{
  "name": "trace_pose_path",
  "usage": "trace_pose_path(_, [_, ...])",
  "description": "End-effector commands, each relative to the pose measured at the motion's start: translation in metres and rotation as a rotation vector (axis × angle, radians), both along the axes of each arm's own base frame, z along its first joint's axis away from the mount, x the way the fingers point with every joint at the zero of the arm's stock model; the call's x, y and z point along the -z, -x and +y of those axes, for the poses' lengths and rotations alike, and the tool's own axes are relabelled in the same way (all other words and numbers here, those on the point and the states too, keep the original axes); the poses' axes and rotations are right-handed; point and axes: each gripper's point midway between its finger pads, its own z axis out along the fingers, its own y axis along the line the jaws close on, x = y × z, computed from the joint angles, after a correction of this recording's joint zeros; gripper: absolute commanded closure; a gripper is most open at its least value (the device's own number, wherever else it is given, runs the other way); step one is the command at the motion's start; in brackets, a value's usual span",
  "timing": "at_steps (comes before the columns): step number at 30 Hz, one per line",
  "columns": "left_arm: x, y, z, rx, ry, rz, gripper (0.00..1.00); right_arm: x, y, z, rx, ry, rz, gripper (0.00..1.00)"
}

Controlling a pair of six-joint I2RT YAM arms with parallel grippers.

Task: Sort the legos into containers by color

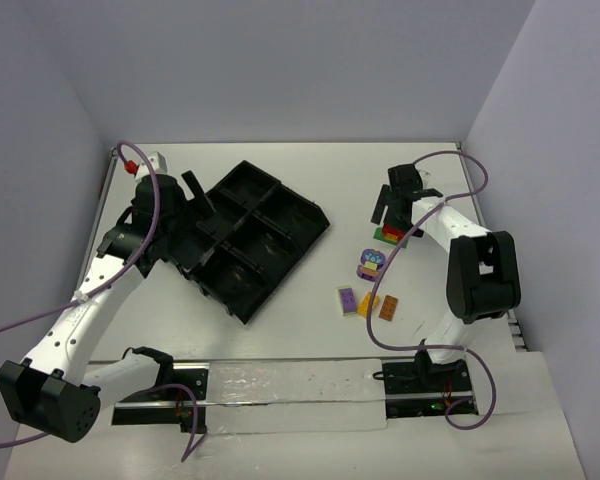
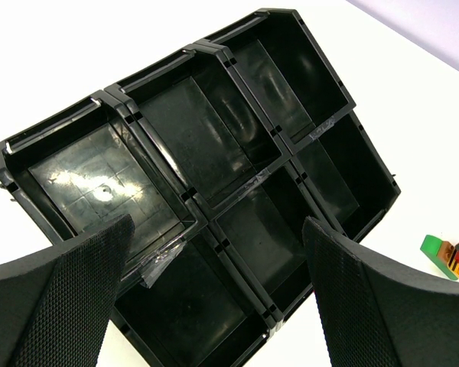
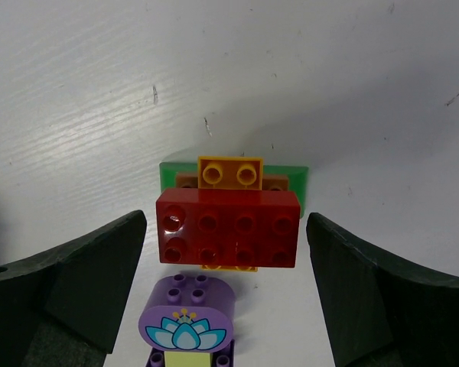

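Far left: one left tool, fingers spread wide, hovering over the near-left end of the tray. One black tray only, lying askew on the left half of the table, with six compartments countable from the left wrist view.

Right of the tray and well apart from it, three loose legos in a row: one purple brick, one yellow brick just beside it, one orange brick.

Just behind these, one rounded purple piece with a flower print, seated on a lime brick.

Next, one stack of four: green plate lowest, then brown brick, orange-yellow brick, red brick on top.

One right tool, jaws apart either side of the red brick, with a gap on each side. Close in front of the stack, outside the fingers: the rounded purple piece.

Two purple cables, one looping along each arm.
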Motion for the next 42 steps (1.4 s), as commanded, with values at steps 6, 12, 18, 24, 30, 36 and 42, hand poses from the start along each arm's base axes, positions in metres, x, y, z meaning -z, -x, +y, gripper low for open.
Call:
trace_pose_path(6, [-0.015,0.0,-0.001,0.007,0.004,-0.043,0.01,-0.005,-0.014,-0.001,0.01,-0.004,-0.039,0.2])
trace_pose_path(12, [-0.014,0.0,-0.001,0.011,0.002,-0.037,0.01,-0.012,-0.011,-0.003,0.02,0.001,-0.064,0.36])
trace_pose_path(18, [-0.013,0.0,-0.003,0.011,0.02,-0.054,0.01,-0.037,-0.009,0.003,-0.001,-0.034,-0.112,0.45])
trace_pose_path(24, [-0.046,0.003,-0.053,0.301,0.072,-0.148,0.01,-0.084,-0.003,0.027,-0.091,-0.146,-0.186,0.45])
trace_pose_path(30, [-0.058,0.029,-0.115,0.598,0.012,-0.14,0.01,-0.133,0.018,0.079,-0.293,-0.331,-0.255,0.45])
trace_pose_path(36, [-0.073,0.069,-0.164,0.859,0.001,-0.302,0.03,-0.156,0.032,0.121,-0.445,-0.529,-0.271,0.49])
trace_pose_path(42, [-0.08,0.085,-0.194,1.008,-0.014,-0.418,0.11,-0.184,0.054,0.162,-0.612,-0.73,-0.268,0.48])
